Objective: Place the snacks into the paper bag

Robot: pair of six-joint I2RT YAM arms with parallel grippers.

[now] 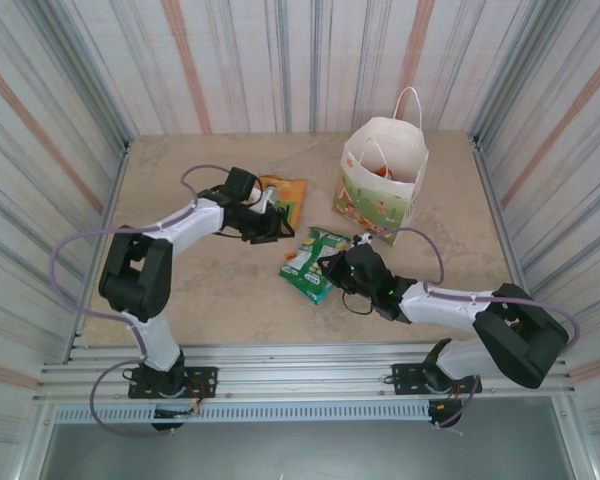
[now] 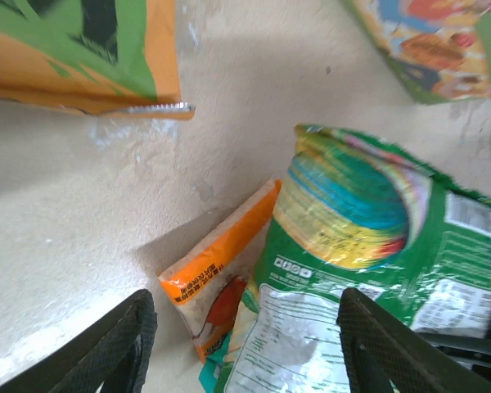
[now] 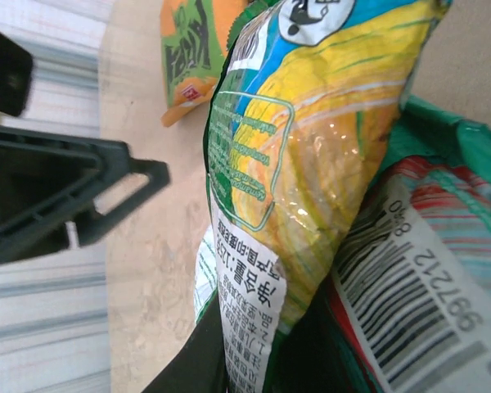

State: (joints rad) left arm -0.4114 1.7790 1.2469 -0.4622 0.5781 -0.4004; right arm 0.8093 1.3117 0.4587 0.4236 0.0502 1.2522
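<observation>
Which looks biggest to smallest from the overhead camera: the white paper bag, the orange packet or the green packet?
1. paper bag: clearly the largest.
2 and 3. green packet and orange packet: they look about alike. The orange one is partly hidden, so I won't rank these two.

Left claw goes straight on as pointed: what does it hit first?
Most likely the green crinkly foil packet, which overlaps a small orange-red foil packet; the depth between them is unclear.

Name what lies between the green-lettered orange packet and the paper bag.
Nothing: the top view shows bare tabletop between that orange packet and the paper bag.
</observation>
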